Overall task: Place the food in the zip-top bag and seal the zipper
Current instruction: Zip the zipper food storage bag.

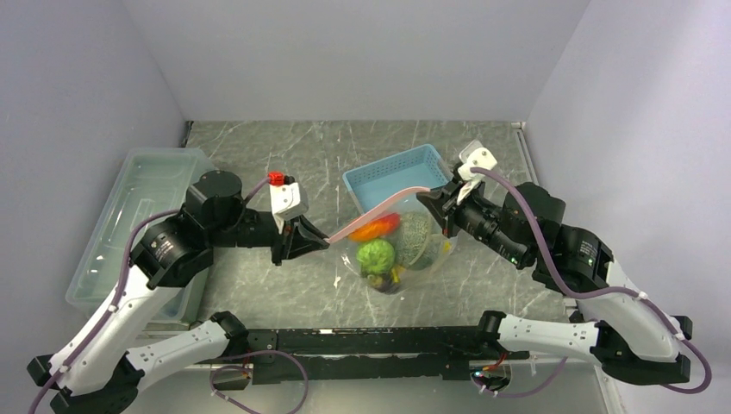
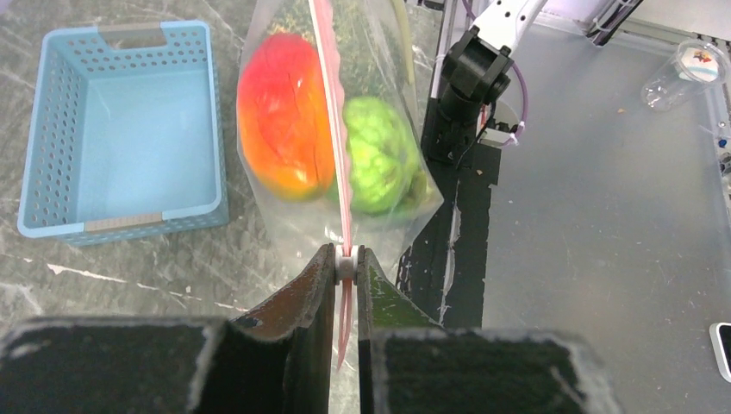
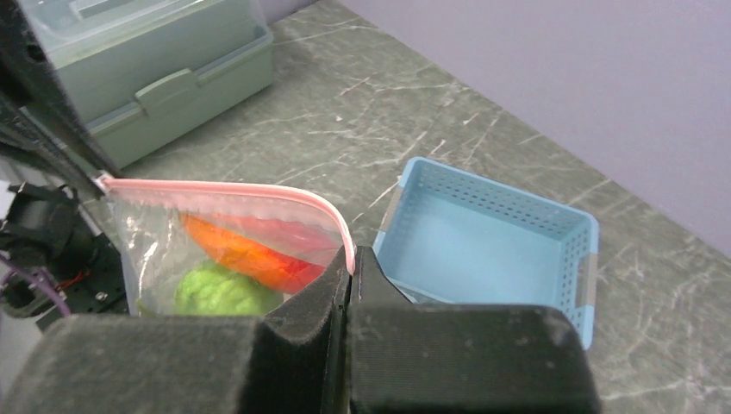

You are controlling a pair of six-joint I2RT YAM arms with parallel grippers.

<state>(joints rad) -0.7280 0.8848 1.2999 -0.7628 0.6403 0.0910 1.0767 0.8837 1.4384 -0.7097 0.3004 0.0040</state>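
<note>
The clear zip-top bag (image 1: pixel 431 259) hangs above the table between both arms, its pink zipper (image 1: pixel 379 209) stretched taut. Inside it lie a red-orange fruit (image 1: pixel 375 228), a lime-green fruit (image 1: pixel 376 255), a dark green round fruit (image 1: pixel 415 235), a bit of yellow banana (image 1: pixel 398 274) and something dark purple (image 1: pixel 381 283). My left gripper (image 1: pixel 326 243) (image 2: pixel 346 263) is shut on the zipper's white slider at the strip's left end. At the right end, my right gripper (image 1: pixel 428 197) (image 3: pixel 353 257) is shut on the bag's corner, with the pink zipper (image 3: pixel 224 185) running out from its fingertips.
A light-blue basket (image 1: pixel 396 172) (image 2: pixel 121 121) (image 3: pixel 491 241) stands just behind the bag. A large translucent bin (image 1: pixel 138 216) (image 3: pixel 146 60) sits at the left edge of the table. A black rail (image 1: pixel 371 341) runs along the near edge, below the bag.
</note>
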